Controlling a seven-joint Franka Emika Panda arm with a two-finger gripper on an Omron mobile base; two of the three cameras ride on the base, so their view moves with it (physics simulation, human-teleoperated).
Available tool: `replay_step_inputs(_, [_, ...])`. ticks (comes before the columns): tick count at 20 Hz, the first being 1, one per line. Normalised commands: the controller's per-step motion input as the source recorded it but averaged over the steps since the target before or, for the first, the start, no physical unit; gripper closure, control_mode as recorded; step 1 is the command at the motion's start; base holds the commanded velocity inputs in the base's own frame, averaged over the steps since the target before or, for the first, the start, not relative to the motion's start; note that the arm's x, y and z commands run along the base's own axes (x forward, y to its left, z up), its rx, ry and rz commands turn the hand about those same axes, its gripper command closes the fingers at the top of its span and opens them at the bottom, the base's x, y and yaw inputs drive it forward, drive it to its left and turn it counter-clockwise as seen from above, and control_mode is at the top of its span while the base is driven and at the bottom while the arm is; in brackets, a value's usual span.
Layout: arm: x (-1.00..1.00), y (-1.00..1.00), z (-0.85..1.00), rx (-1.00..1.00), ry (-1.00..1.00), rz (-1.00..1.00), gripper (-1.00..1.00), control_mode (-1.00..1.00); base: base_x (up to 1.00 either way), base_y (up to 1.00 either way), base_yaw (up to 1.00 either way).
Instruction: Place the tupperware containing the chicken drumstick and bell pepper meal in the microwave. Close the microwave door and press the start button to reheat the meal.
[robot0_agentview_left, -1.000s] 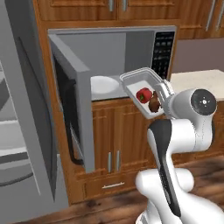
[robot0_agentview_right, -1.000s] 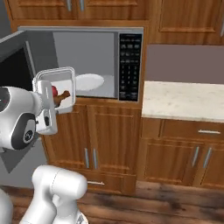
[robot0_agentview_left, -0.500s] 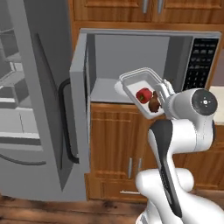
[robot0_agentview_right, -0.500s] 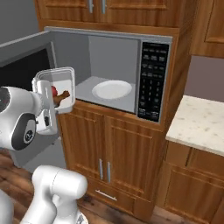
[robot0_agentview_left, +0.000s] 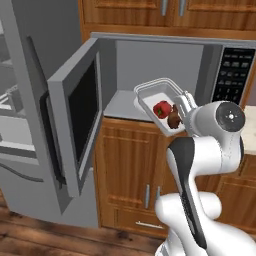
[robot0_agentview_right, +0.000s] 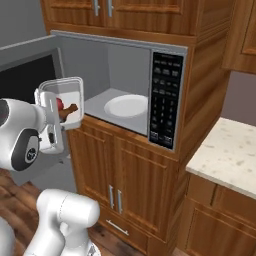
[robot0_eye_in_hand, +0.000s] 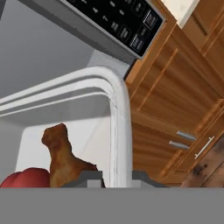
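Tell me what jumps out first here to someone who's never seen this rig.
The tool holds the tupperware by its rim, tilted in mid-air in front of the open microwave, with the red bell pepper and brown chicken drumstick inside. The microwave door swings wide to the left, and the white turntable sits bare.

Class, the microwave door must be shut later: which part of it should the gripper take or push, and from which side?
Go for the dark vertical bar handle at the free edge of the microwave door, coming from the outer face. The door stands swung wide open to the left, so that far edge probably gives the easiest swing shut.
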Motion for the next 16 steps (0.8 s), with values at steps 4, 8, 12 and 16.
replay_step_inputs(4, [0.00, 0.00, 0.00, 0.00, 0.00, 0.00, 1.00, 1.00, 0.00, -0.50, 0.12])
replay_step_inputs(8, [0.00, 0.00, 0.00, 0.00, 0.00, 0.00, 1.00, 1.00, 0.04, -0.16, 0.03])
replay_step_inputs(12, [0.12, 0.00, 0.00, 0.00, 0.00, 0.00, 1.00, -1.00, 0.10, 0.00, 0.00])
replay_step_inputs(16, [0.37, 0.00, -0.03, 0.00, 0.00, 0.00, 1.00, -1.00, 0.00, 0.00, 0.00])
